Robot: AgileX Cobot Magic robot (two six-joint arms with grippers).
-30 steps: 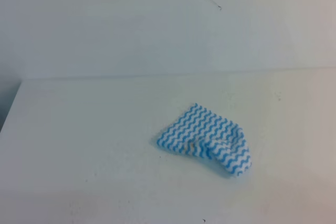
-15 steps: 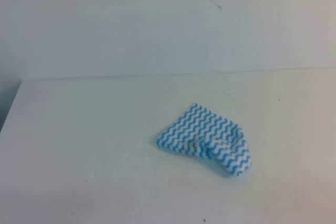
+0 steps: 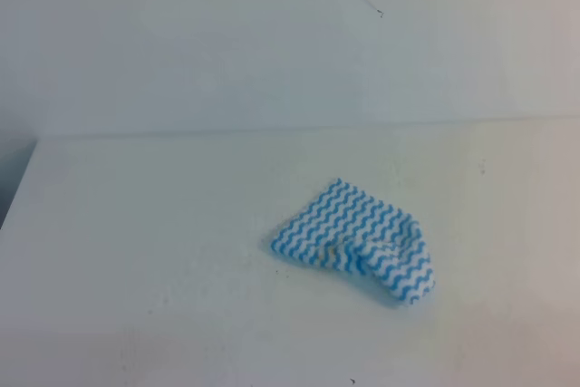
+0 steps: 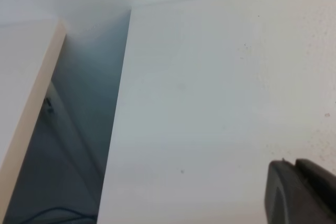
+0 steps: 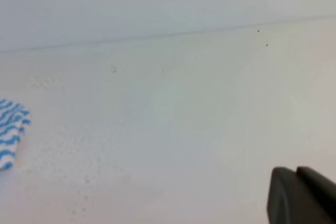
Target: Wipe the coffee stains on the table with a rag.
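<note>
- We find the thin cloth rag with blue and white wavy stripes (image 3: 355,240) lying crumpled on the wide matte white table (image 3: 145,224), right of centre in the lower half of the exterior high view.
- Compared with the earlier frames, we see no shift in the rag: same place, same folds.
- In the right wrist view, one edge of the rag shows at the left border, well apart from the dark right gripper (image 5: 298,195) in the lower right corner.
- The right gripper's jaws are closed on nothing.
- The dark left gripper (image 4: 296,191) sits in the lower right corner of the left wrist view, its two fingers pressed together, holding nothing.
- We cannot make out any coffee stain.
</note>
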